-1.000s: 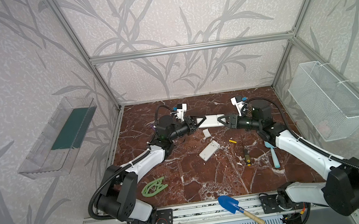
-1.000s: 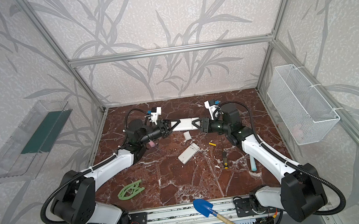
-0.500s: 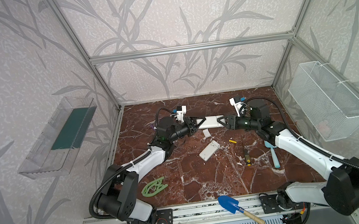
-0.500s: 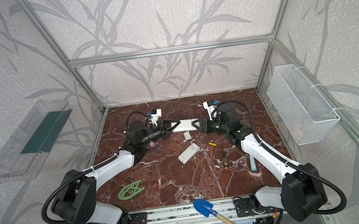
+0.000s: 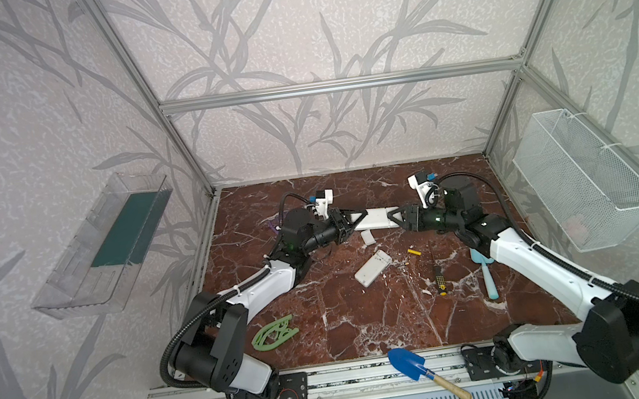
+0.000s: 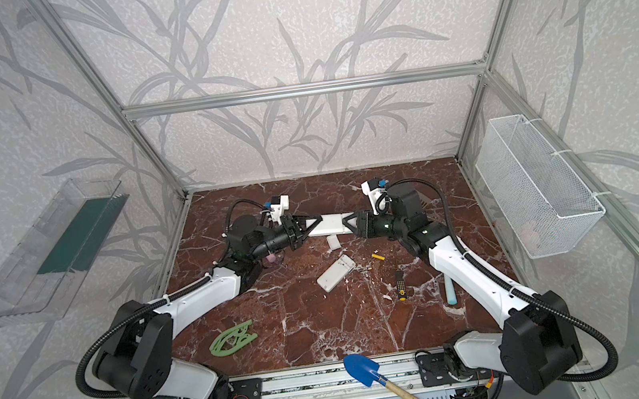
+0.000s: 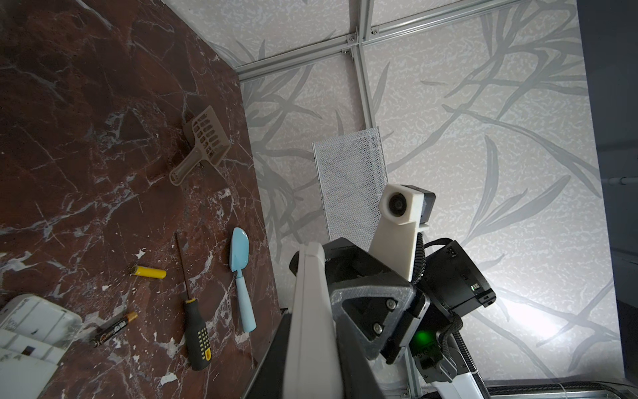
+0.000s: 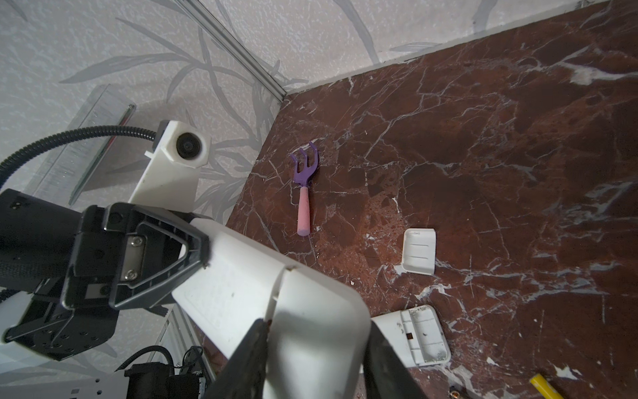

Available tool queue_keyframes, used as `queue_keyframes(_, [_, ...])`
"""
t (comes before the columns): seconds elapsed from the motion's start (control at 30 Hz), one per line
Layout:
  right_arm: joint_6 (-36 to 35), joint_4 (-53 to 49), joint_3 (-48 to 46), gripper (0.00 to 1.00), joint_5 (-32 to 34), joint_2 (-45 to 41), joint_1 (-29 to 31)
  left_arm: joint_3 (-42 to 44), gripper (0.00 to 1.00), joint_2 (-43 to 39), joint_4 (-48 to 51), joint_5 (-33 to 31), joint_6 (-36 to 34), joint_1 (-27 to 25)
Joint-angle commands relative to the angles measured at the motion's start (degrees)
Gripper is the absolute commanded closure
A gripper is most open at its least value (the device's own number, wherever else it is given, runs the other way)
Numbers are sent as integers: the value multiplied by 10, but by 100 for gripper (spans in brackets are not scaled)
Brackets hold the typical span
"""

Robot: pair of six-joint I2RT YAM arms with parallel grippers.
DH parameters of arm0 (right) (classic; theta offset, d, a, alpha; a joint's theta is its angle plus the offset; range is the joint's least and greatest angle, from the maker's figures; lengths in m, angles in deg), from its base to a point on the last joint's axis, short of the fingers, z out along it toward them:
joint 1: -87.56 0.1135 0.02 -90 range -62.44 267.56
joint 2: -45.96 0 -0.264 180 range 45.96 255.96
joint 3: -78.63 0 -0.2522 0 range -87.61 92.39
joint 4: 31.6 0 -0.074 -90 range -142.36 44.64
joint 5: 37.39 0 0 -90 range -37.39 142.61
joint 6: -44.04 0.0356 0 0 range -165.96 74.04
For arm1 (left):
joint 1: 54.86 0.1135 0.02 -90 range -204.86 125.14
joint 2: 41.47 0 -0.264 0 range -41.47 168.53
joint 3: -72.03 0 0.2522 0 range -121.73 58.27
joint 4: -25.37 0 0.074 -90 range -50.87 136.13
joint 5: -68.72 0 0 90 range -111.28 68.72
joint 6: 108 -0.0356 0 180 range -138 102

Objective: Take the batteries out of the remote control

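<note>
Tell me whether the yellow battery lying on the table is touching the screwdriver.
Apart. In the left wrist view a strip of bare table separates the end of the yellow battery from the thin shaft of the screwdriver.

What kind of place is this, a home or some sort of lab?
Probably a robot lab test cell, not a home: an aluminium frame with wallpapered panels boxes in a marble-look tabletop, and the left arm and right arm are mounted on a rail at its front edge.
</note>
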Motion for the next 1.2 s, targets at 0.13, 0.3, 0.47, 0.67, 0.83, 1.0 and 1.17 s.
queue_keyframes(0.13, [-5,4,17,46,-11,11,6,-3,100,-5,-56,7,29,-4])
queue_keyframes(0.3, [-13,-4,20,39,-5,7,5,-1,100,-1,-63,7,34,-4])
queue_keyframes(0.47, [-21,-18,23,34,-2,-4,-6,1,100,4,-71,6,36,-3])
queue_keyframes(0.67, [-22,-29,19,32,-13,-21,-32,3,100,8,-68,6,32,-2])
queue_keyframes(0.83, [-14,-23,9,32,-24,-35,-45,1,100,8,-47,5,17,-1])
queue_keyframes(1.0, [-1,-10,8,33,-41,-27,-46,2,100,9,-46,6,16,-1])
queue_keyframes(1.17, [8,-2,5,38,-46,-15,-46,3,100,7,-44,5,14,-1])
